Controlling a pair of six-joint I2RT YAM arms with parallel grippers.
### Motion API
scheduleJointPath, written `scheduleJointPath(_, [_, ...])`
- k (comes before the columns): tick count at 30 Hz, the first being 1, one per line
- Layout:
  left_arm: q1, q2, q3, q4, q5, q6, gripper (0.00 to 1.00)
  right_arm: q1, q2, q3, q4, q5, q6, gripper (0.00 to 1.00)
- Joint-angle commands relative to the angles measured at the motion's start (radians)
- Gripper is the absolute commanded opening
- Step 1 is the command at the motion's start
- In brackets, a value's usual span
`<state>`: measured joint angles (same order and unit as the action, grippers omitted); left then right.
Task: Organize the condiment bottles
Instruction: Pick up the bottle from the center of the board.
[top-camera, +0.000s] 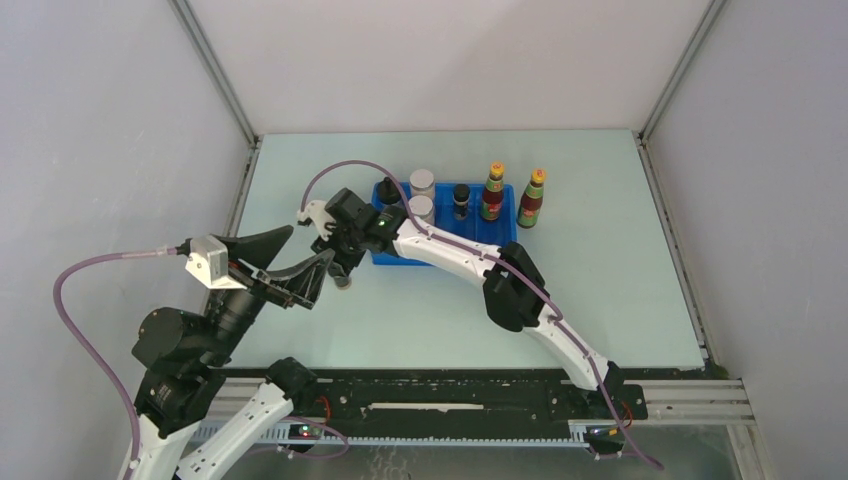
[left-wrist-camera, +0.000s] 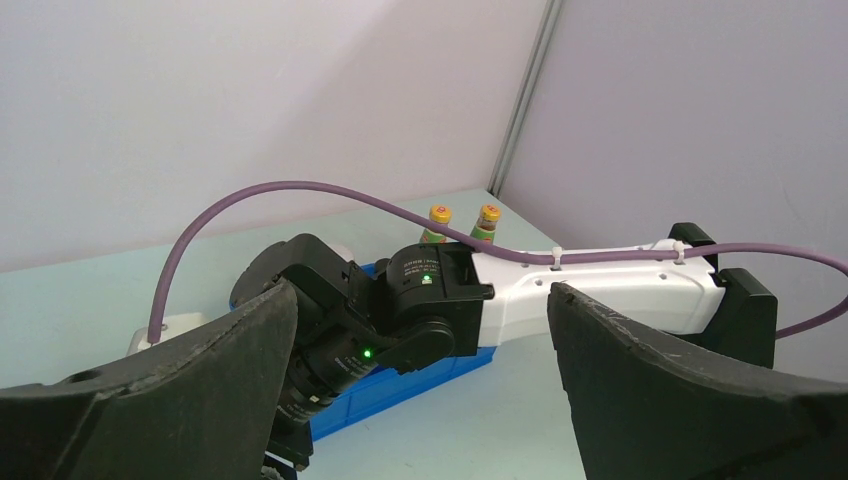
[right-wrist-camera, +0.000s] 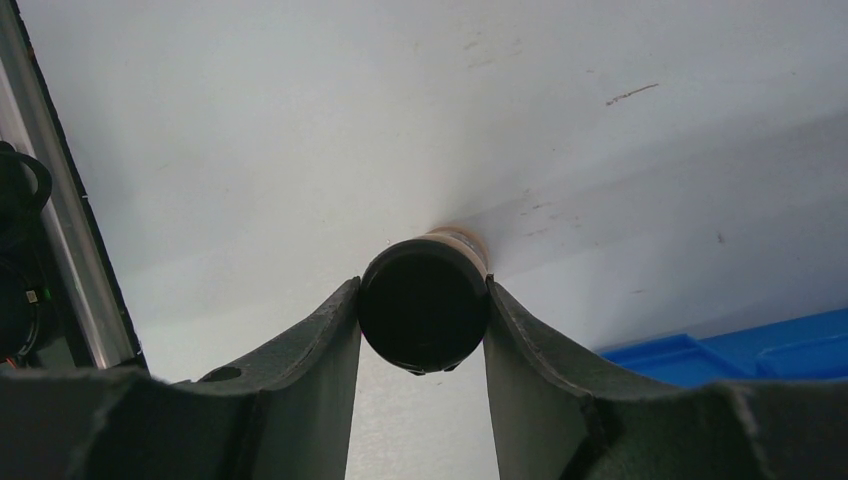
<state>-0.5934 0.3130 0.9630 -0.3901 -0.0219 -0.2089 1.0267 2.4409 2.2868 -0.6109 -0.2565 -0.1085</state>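
— Does any label give a brand?
— None that reads. The two slim orange-capped bottles carry red and green labels, but their print is too small. Some pale print on the black wrist housing of the right arm is just as illegible
— Where is the short black-lidded bottle?
— Between the fingers of the right gripper, which press on both sides of its round lid. A tan body shows just behind the lid. Seen from above, it is left of the blue tray, outside it, near the tray's near-left corner; whether it touches the table cannot be told
— And the left gripper?
— Its fingers stand wide apart with nothing between them, just beside the right gripper and facing it
— The other bottles?
— Two white-lidded bottles stand in the tray's left half and a black knob-capped bottle stands in its back-left corner. One orange-capped bottle is at the right end, the other just beside the tray's right wall
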Motion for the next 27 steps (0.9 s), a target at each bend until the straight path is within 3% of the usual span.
scheduleJointPath(1, [-0.002, -0.008, -0.018, 0.021, 0.014, 0.022, 1.0, -0.005, 0.007, 0.055, -0.003, -0.003, -0.002, 0.45])
scheduleJointPath(8, [-0.002, -0.008, -0.013, 0.022, 0.014, 0.023, 1.0, -0.001, -0.001, 0.057, -0.006, 0.027, -0.01, 0.27])
scheduleJointPath(14, [-0.002, -0.008, -0.009, 0.022, 0.014, 0.023, 1.0, 0.006, -0.02, 0.041, 0.003, 0.062, -0.016, 0.01])
scheduleJointPath(27, [-0.002, -0.014, 0.016, 0.019, -0.007, 0.029, 1.0, 0.014, -0.094, 0.016, 0.014, 0.088, -0.022, 0.0])
